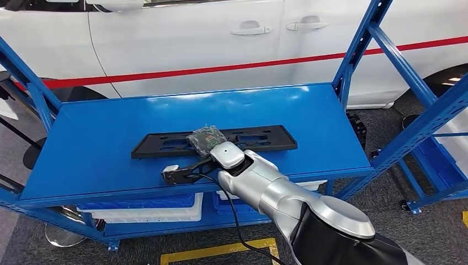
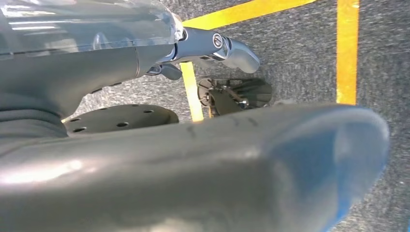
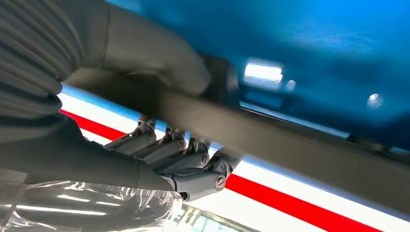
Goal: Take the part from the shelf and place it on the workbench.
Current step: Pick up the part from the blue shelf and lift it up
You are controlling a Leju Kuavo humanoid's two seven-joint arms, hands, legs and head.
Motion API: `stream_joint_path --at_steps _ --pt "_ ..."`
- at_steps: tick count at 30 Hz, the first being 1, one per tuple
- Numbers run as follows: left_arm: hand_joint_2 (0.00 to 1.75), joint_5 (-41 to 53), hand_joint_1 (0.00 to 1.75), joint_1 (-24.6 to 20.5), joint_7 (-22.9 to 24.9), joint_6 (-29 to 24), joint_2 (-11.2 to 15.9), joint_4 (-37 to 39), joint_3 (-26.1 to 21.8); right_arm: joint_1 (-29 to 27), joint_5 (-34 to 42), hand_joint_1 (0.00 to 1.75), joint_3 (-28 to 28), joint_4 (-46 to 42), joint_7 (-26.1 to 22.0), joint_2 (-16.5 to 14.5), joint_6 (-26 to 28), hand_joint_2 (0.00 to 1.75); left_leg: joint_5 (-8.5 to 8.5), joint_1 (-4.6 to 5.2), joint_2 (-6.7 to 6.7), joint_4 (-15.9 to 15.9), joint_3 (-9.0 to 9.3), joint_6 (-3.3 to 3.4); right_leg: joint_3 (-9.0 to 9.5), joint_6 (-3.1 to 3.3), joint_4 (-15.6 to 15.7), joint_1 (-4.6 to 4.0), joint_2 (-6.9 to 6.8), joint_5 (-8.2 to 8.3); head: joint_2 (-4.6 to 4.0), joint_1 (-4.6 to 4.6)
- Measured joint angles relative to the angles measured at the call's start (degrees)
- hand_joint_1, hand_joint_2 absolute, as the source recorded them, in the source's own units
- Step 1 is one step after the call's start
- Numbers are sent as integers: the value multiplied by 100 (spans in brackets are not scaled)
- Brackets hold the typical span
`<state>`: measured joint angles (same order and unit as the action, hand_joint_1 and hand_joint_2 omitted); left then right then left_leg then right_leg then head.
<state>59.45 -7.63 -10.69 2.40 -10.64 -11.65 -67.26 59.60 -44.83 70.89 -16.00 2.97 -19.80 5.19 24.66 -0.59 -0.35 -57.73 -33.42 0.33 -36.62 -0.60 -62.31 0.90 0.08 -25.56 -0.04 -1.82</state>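
The part is a long flat black plastic frame [image 1: 259, 138] held up above the middle of the blue shelf board [image 1: 99, 138]. My right hand [image 1: 207, 139], wrapped in clear film, sits over the frame's middle. In the right wrist view its thumb [image 3: 154, 63] lies on one side of the frame's bar [image 3: 300, 154] and its fingers [image 3: 174, 157] curl around the other side, gripping it. My left hand [image 2: 145, 164] hangs over grey floor, its fingers [image 2: 227, 48] straight, holding nothing.
A white car with a red stripe [image 1: 221, 69] stands close behind the shelf. Blue uprights [image 1: 356, 49] and slanted braces [image 1: 419, 121] frame the board at both ends. Blue and white bins [image 1: 149, 208] sit on the level below. Yellow tape [image 1: 221, 251] marks the floor.
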Motion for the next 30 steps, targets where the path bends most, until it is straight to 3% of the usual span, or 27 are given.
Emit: stream_joint_path --at_steps 2,6,8,10,11,12,13,15,17,20,22,25,26,27,28,30 --pt "0 -2 0 -13 -9 1 3 0 -10 -12 1 175 -33 33 -28 9 23 175 13 15 -10 -27 -24 -60 127 46 299 -21 4 46 0 -4" --pt "0 -5 0 -22 -12 4 13 0 -22 -26 2 175 -102 68 -31 38 93 175 103 -11 -3 -118 -60 -186 142 180 366 -26 4 88 0 -6" --pt "0 -6 0 -21 -16 12 19 0 -24 -42 3 175 -129 81 -37 54 130 175 408 -21 7 -623 -272 -226 155 224 392 -13 -5 106 0 -8" --pt "0 -6 0 -11 -21 17 21 0 -26 -91 2 175 -153 94 -51 72 200 175 728 -24 7 -1368 -605 -251 149 237 386 -26 -7 106 0 -8" --pt "0 -6 0 -2 -23 17 22 0 -27 -119 0 175 -168 98 -63 80 248 175 775 -25 7 -1594 -711 -256 148 239 381 -31 -7 105 0 -8" --pt "0 -6 0 7 -24 18 22 0 -28 -141 -2 175 -185 102 -84 87 305 175 715 -25 8 -1615 -722 -255 148 240 375 -34 -6 103 0 -8" --pt "0 -6 0 13 -25 18 22 0 -30 -154 -7 175 -204 104 -105 91 368 175 557 -25 8 -1403 -624 -247 151 238 369 -36 -2 101 0 -8" --pt "0 -5 0 18 -23 18 23 0 -33 -161 -27 175 -244 105 -143 93 512 175 196 -20 12 -616 -248 -212 153 224 357 -44 7 95 0 -8" --pt "0 -3 0 19 -19 17 24 0 -36 -164 -55 175 -271 105 -150 97 649 175 57 1 9 -105 -14 -151 135 177 348 -60 18 99 0 -7" --pt "0 3 0 42 3 17 21 0 -43 -172 -84 175 -310 102 -190 101 893 175 34 10 4 -21 -7 -52 113 78 357 -60 22 120 0 -3" --pt "0 8 0 56 22 17 15 0 -48 -158 -89 175 -371 83 -241 105 1153 175 -8 -17 10 21 -1 23 36 25 188 -58 19 -15 0 4" --pt "0 3 0 66 37 16 6 0 -62 -130 -62 175 -517 -1 -354 117 1616 175 -27 -21 16 34 -10 74 -425 -17 -813 -48 14 -542 0 18" --pt "0 -2 0 76 38 14 4 0 -70 -127 -50 175 -593 -51 -406 127 1792 175 -26 -19 16 30 -13 74 -569 -23 -1117 -47 13 -635 0 18" --pt "0 -9 0 89 38 12 4 0 -78 -120 -56 175 -691 -122 -452 139 1967 175 -24 -18 15 24 -16 72 -632 -22 -1241 -47 13 -624 0 18" --pt "0 -16 0 102 35 10 3 0 -84 -108 -83 175 -814 -219 -494 156 2129 175 -19 -18 11 16 -17 68 -583 -12 -1134 -48 12 -504 0 18" --pt "0 -35 0 119 29 9 -4 0 -95 -60 -172 175 -1108 -455 -541 195 2357 175 0 -17 2 -6 -18 44 -246 34 -430 -53 12 -123 0 18"
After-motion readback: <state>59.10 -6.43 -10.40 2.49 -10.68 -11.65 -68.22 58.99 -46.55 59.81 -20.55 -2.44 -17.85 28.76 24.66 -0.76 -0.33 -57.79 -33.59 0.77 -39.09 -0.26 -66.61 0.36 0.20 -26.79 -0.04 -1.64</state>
